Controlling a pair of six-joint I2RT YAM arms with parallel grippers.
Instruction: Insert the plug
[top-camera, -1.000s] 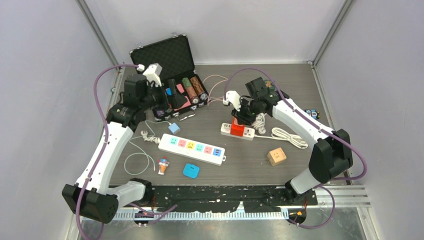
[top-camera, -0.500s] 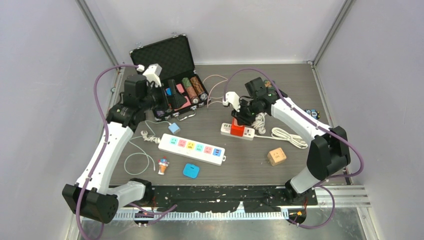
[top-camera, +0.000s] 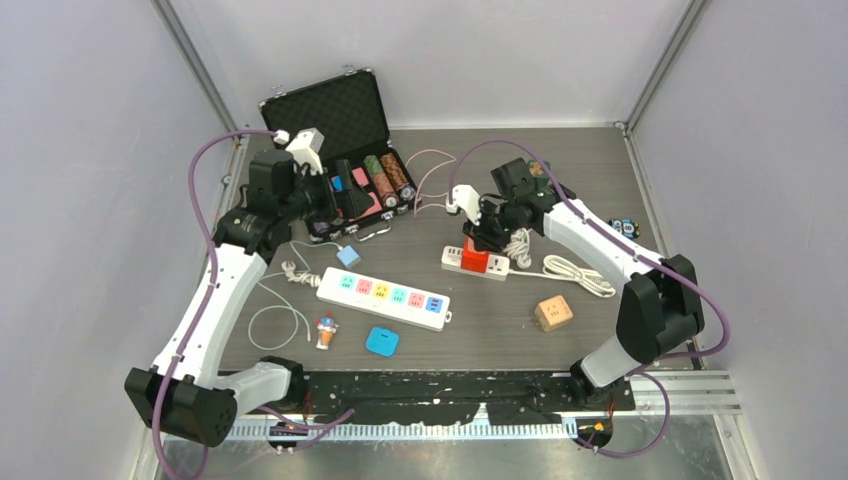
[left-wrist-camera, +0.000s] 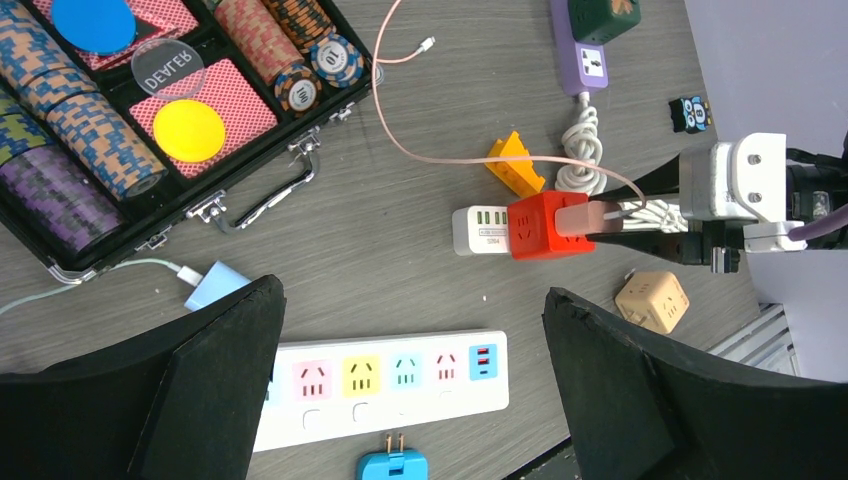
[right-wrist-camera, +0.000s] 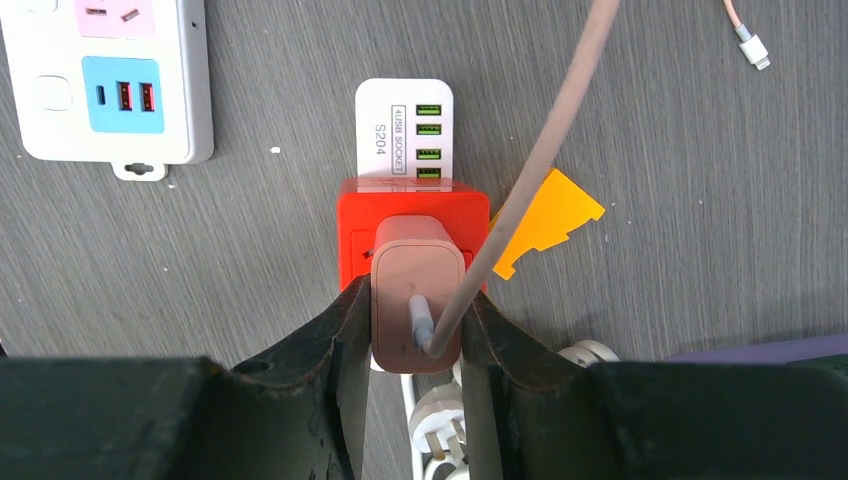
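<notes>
The pink plug (right-wrist-camera: 415, 290) is grasped by the right gripper (right-wrist-camera: 415, 302), whose two dark fingers (right-wrist-camera: 340, 340) are closed against its left and right sides. The plug is held upright against the top face of the red cube adapter (right-wrist-camera: 412, 215), and the two are seen touching; how deep the pins are seated cannot be told. A pink cable (right-wrist-camera: 545, 150) is led from the back of the plug up and away across the desk (top-camera: 500, 330). The red cube adapter is placed on the white USB socket strip (right-wrist-camera: 404, 125), of which four green ports are left uncovered. An orange plastic piece (right-wrist-camera: 550, 215) is found just beside the adapter, under the cable. The left gripper (left-wrist-camera: 410, 295) is held above the desk near the front edge of the open chip case (top-camera: 330, 110), with its jaws spread wide and nothing between them. Under it, the long power strip (left-wrist-camera: 380, 385) with coloured sockets is seen, well apart from the red adapter. A blue plug (top-camera: 382, 341) and a tan cube (top-camera: 553, 313) are lying on the near part of the desk, each one untouched.
</notes>
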